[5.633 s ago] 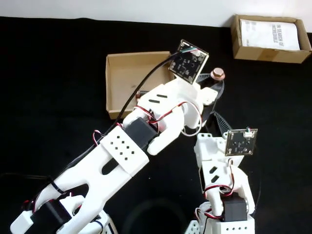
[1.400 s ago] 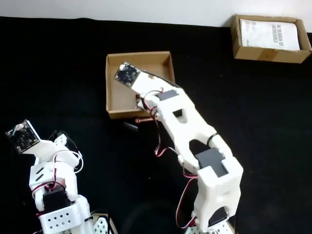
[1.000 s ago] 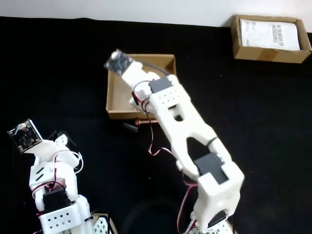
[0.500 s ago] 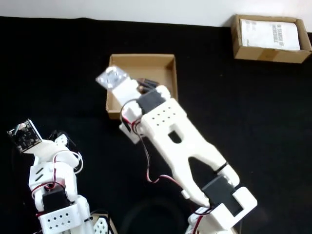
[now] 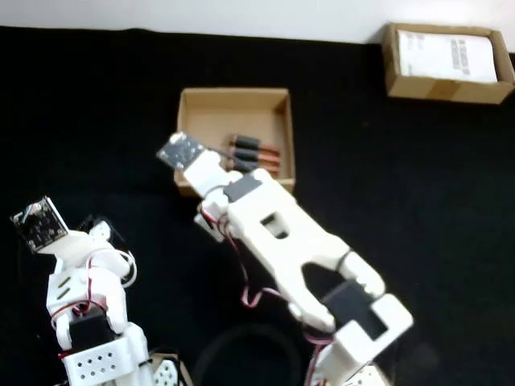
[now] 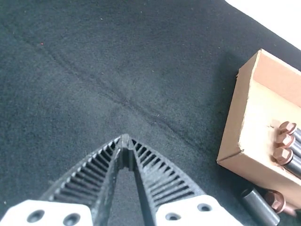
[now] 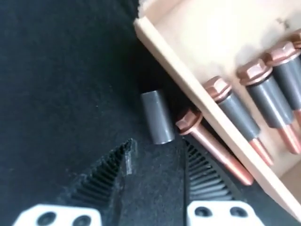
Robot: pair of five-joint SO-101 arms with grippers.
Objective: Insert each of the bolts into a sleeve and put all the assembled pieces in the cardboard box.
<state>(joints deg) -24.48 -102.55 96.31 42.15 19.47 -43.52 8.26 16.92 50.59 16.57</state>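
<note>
The cardboard box (image 5: pixel 233 112) holds a row of assembled pieces (image 5: pixel 254 154), copper bolts in dark sleeves (image 7: pixel 235 110). Just outside its front wall (image 7: pixel 188 75) lie a loose grey sleeve (image 7: pixel 157 115) and a bare copper bolt (image 7: pixel 214 153), side by side on the cloth. My right gripper (image 7: pixel 157 150) is open, its tips just short of the sleeve and the bolt's head. In the high view the right arm (image 5: pixel 273 233) covers that spot. My left gripper (image 6: pixel 124 141) is shut and empty over the cloth, away from the box (image 6: pixel 249 108); the loose sleeve (image 6: pixel 256 207) shows beyond.
A second cardboard box (image 5: pixel 447 84) with a printed sheet in it stands at the far right back. The left arm (image 5: pixel 80 273) sits folded at the front left. Black cloth covers the table, open at left and right of the box.
The right arm has drawn back from over the box toward its front-left corner, uncovering the assembled pieces inside. The left arm has folded back.
</note>
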